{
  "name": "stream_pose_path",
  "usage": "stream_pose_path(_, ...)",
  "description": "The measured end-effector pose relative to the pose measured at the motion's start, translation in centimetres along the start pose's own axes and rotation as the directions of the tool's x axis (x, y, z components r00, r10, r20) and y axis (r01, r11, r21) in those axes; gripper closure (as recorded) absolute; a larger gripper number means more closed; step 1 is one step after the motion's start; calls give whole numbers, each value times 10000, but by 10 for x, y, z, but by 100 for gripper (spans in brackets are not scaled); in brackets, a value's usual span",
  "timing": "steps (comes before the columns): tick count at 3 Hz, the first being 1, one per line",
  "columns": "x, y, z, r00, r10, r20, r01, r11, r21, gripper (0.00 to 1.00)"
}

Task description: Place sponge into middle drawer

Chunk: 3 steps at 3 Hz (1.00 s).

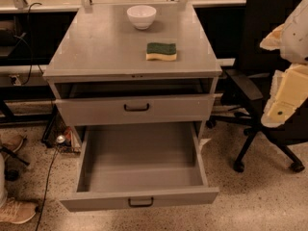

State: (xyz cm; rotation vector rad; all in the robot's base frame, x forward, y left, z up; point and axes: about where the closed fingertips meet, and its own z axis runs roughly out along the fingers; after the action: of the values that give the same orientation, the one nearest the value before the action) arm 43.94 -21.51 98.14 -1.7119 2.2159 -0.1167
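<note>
The sponge (161,51), yellow foam with its green layer facing up, lies flat on the grey cabinet top (110,47), towards the right front. The middle drawer (139,165) is pulled far out below it and nothing lies in it; its black handle (141,202) faces me. The like grey drawer above (136,108) is slightly open. My gripper (285,99), white and pale yellow, hangs at the right edge of the camera view. It is well to the right of the cabinet, in front of the chair, and holds nothing that I can see.
A white bowl (141,16) stands at the back of the cabinet top. A black office chair (269,81) stands close to the cabinet's right side. A person's shoes (17,211) and cables (48,177) are on the speckled floor at the left.
</note>
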Motion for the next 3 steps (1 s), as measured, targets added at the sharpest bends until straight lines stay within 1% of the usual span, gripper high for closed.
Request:
stream_pose_path(1,-1,-2,0,10000,10,39,-10,10000,68,0)
stream_pose_path(2,-37,-61,37,9879,619,1423,-701,9961,537,0)
stream_pose_path(3,-99,-139,89,9363,1477,3185,-1812,9803,783,0)
